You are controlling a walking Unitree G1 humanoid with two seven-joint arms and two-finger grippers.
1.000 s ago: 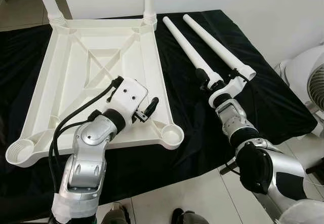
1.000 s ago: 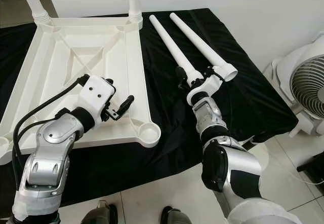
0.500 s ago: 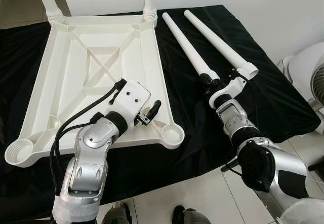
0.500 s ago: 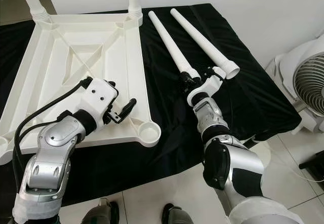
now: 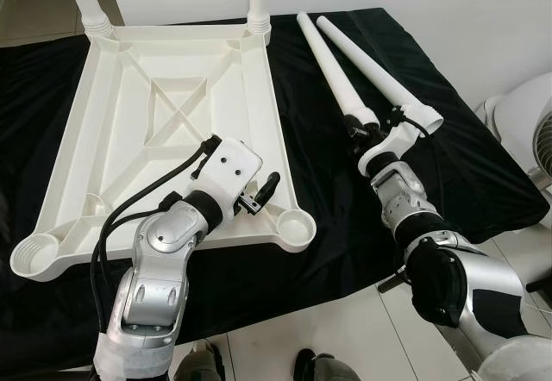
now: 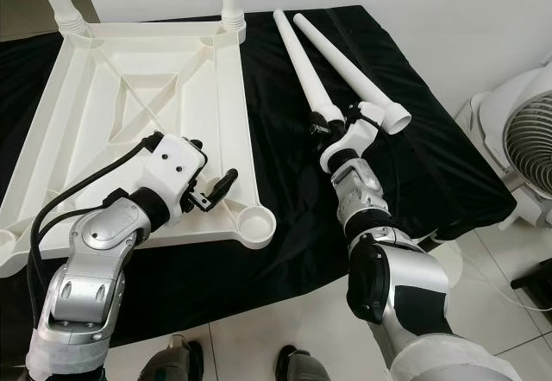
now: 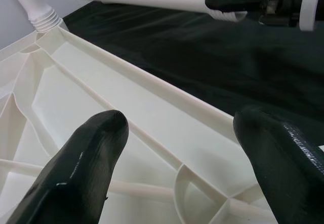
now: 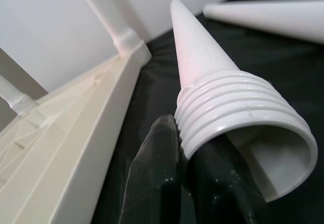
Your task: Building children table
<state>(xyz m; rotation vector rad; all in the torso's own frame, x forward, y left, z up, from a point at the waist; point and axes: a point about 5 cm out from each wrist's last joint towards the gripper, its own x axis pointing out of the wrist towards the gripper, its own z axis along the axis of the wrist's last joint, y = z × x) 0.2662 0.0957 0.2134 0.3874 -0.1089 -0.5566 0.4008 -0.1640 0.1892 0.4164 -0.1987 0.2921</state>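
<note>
So the upside-down white table frame sits on the black-draped tabletop, two legs already screwed into its far corners. The right gripper has its jaws clamped on the threaded end of a loose leg, just right of the frame beside the spare leg. The left gripper hovers over the frame's right side, jaws apart. Next it probably needs to carry that leg to the near right socket and twist it in.

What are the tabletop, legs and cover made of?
Tabletop: likely moulded plastic, matte off-white, ribbed underside. Loose legs: same look, hollow, moulded threads at the wide end. Cover: black fabric, soft folds, draped over the edge.
</note>
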